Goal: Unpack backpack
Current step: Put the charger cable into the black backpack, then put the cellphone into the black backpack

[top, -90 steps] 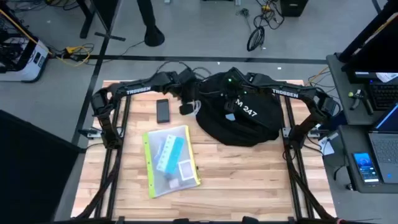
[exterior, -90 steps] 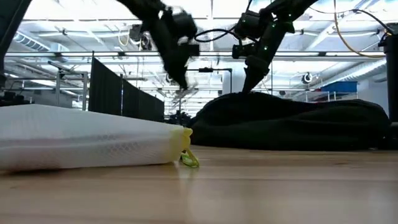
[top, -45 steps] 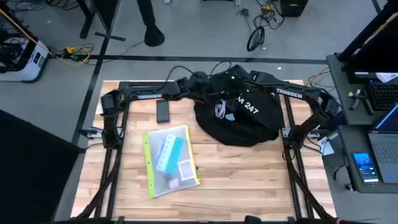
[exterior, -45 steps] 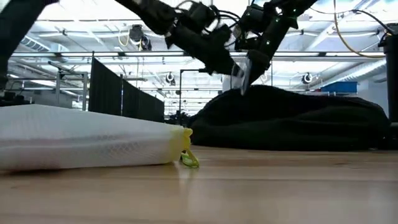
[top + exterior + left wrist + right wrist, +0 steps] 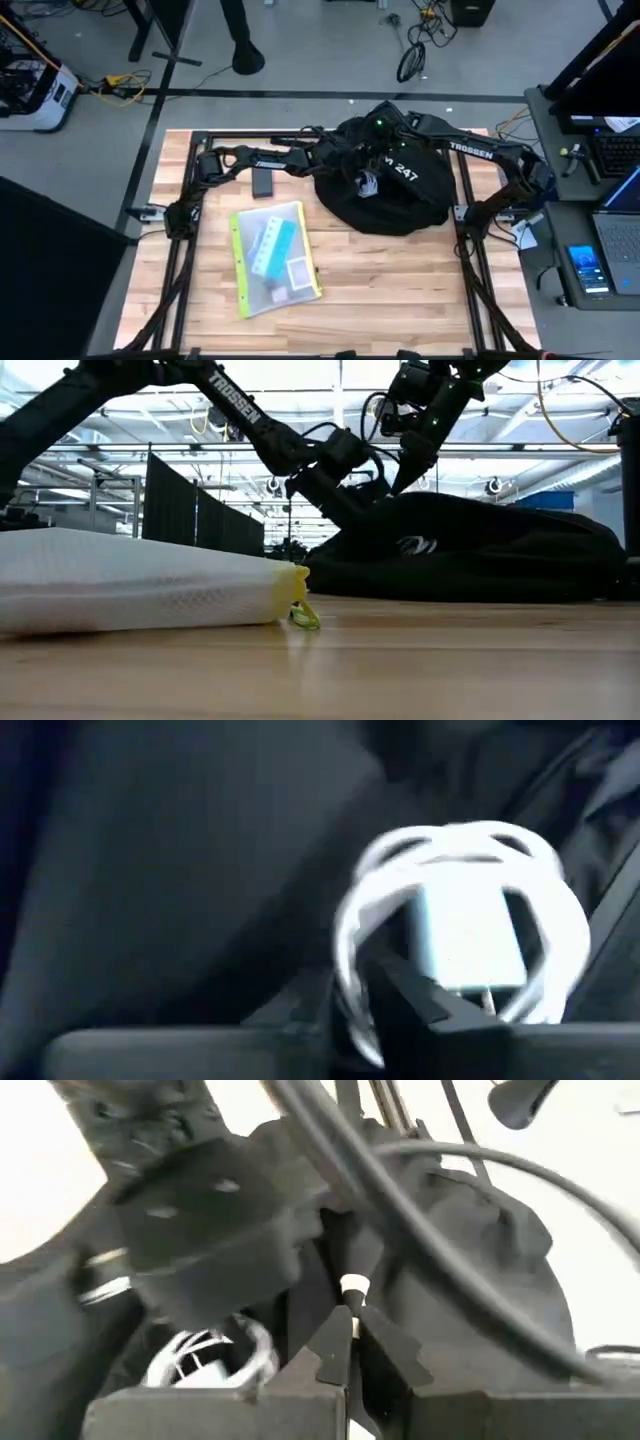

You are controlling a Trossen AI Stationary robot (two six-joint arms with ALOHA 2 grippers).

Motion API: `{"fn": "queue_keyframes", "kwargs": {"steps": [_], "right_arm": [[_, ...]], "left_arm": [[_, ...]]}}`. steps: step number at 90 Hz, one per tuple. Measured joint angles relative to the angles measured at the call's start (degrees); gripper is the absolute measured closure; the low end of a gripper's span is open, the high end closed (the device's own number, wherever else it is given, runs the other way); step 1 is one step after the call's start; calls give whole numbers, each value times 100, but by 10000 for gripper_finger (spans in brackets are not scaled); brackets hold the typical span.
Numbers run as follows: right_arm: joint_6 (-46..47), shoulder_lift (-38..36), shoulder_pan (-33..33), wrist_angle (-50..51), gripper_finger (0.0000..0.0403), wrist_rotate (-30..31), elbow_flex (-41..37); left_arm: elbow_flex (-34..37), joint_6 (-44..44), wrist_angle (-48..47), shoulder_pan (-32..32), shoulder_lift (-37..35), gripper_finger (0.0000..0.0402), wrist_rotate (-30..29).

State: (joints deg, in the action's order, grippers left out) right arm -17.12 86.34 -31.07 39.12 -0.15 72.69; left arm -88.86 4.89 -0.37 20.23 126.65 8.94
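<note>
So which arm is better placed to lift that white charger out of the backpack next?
Probably the left. The left gripper is already at the white charger over the backpack, with the coiled cable around its fingers. The right gripper is shut, pinching the bag's fabric near the top.

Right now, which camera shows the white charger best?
The left wrist view: the white charger, wrapped in its cable, shows large in it. The high view and low view show a speck on the backpack; the right wrist view only part.
</note>
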Motion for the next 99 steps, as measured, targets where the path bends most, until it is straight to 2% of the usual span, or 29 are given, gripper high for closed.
{"fn": "queue_keyframes", "kwargs": {"steps": [9,21,32,40,47,54,65,72,78,84,99], "right_arm": [[-13,-15,2,-12,403,-32,6],[-56,-33,-1,-22,403,-32,10],[-80,-111,-11,-6,403,-28,10],[-98,-150,-48,-12,403,-24,8],[-98,-150,-61,-28,403,-22,6],[-108,-149,-83,-6,403,-21,-1],[-68,-128,-85,-7,403,-2,-3],[-63,-128,-87,-88,403,-4,-3],[-63,-128,-85,-124,403,-23,-5],[-68,-128,-85,-204,403,-19,-3],[-58,-128,-85,-164,403,-18,-5]], "left_arm": [[-181,-13,-208,54,-9,300,3],[-613,-10,-501,89,-135,221,282],[-1194,53,-2285,80,-299,162,307],[-1656,330,-4118,78,-457,137,266],[-1928,420,-5015,63,-602,128,-37],[-1828,167,-5938,96,-813,127,-376],[-1562,-368,-6718,279,-1024,133,-562],[-1467,-593,-6799,399,-1175,138,-797],[-1345,-615,-7234,507,-1298,141,-1217],[-1265,-757,-7240,668,-1395,143,-1579],[-1065,-1195,-7382,1079,-1453,144,-1697]]}}
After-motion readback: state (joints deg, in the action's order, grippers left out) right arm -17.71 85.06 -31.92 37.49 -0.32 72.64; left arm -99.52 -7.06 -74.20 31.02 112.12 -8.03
